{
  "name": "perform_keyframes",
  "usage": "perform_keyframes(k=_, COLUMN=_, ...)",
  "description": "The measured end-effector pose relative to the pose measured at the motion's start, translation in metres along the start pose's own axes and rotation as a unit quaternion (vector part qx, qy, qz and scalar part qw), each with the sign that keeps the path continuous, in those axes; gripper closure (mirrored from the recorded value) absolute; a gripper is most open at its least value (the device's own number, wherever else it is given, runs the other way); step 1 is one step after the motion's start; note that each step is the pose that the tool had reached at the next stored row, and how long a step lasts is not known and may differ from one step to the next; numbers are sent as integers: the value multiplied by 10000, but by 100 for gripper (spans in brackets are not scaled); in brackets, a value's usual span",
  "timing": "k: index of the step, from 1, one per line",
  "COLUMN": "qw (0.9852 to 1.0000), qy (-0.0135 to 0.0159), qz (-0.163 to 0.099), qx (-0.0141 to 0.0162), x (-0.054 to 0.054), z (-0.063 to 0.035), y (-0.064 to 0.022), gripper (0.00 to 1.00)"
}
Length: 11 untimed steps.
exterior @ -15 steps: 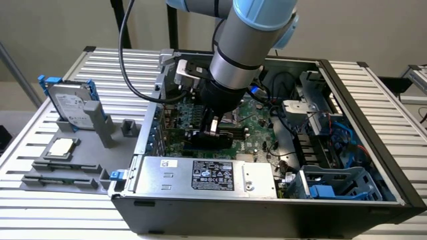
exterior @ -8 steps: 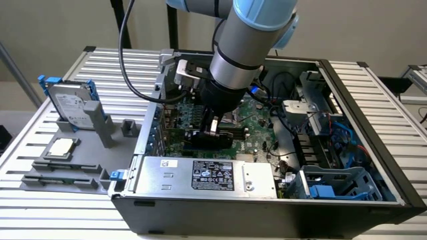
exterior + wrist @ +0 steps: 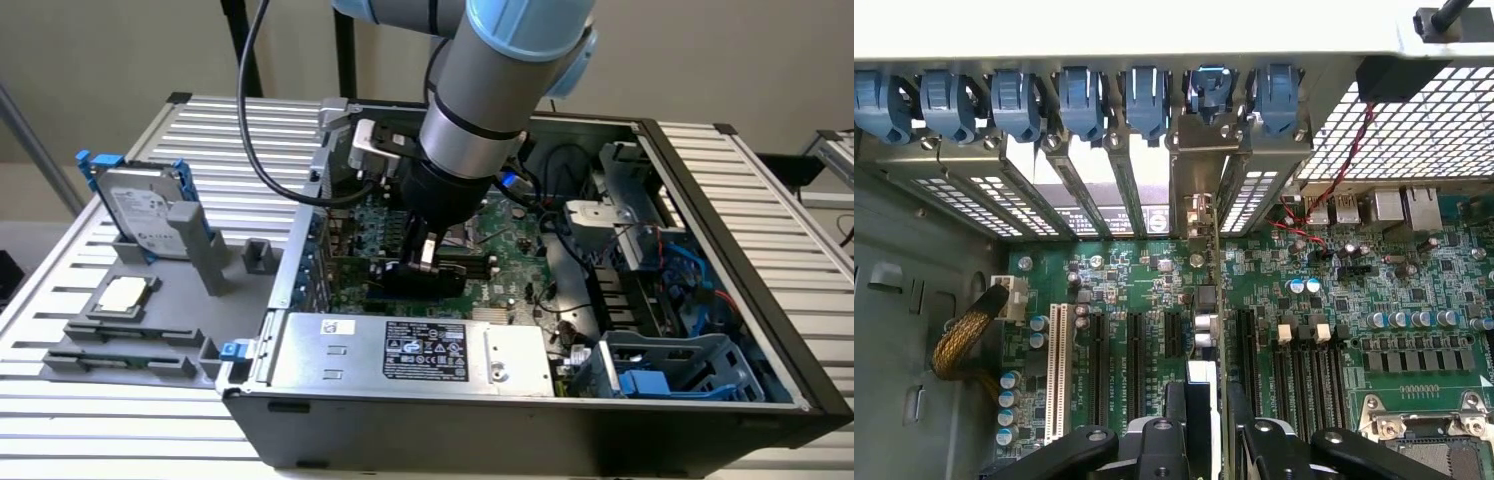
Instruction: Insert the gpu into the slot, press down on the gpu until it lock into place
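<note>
- The gripper is clenched on the gpu, holding it on edge over the motherboard inside the case.
- In the wrist view, the card's bracket end reaches the rear panel by the row of blue clips.
- Black slots lie close on both sides, with a white slot farther off.
- The silver power supply sits just beside the card.

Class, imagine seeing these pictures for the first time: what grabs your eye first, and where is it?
The thick grey and blue robot arm reaching into the open computer case dominates the exterior view, its gripper closed on a black card over the green board. In the wrist view, a row of blue clips lines the case's slotted wall.
</note>
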<state>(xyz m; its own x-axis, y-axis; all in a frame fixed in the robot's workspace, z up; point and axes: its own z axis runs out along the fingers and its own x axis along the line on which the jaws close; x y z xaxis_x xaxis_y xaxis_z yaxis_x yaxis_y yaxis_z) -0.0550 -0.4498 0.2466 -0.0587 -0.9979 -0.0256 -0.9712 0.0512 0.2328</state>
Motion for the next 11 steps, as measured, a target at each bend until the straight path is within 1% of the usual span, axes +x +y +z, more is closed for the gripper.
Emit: perform_keyframes(k=11, qw=10000, qy=1, qz=0, qx=0, x=0, z=-1, y=0, gripper=74)
